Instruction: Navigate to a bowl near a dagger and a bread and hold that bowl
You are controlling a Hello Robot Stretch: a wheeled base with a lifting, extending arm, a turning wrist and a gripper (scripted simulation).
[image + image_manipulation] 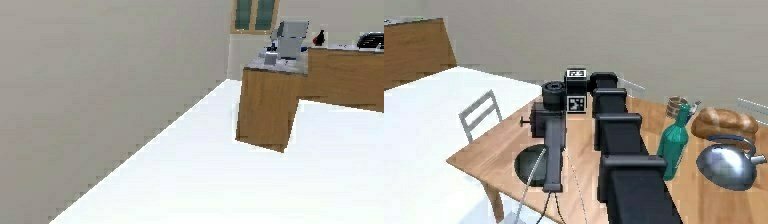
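Note:
A wooden table [494, 150] takes up the arm side view. My arm [619, 140] reaches out over it as a dark bar. The gripper [549, 182] sits at the left of the arm's far end, its thin fingers [556, 160] running along the tabletop. A dark round bowl-like thing [530, 164] lies on the table right by the fingers, so I cannot tell whether the gripper holds anything. A brown loaf of bread [724, 122] lies at the table's right. A shiny metal kettle rests in front of the loaf.
A green bottle [675, 148] and a small brown cup [677, 103] stand right of the arm. A grey chair [479, 115] is at the table's left side. In the forward view, white floor leads to a wooden counter [268, 108] with a grey appliance [290, 45]; a grey wall [90, 80] runs along the left.

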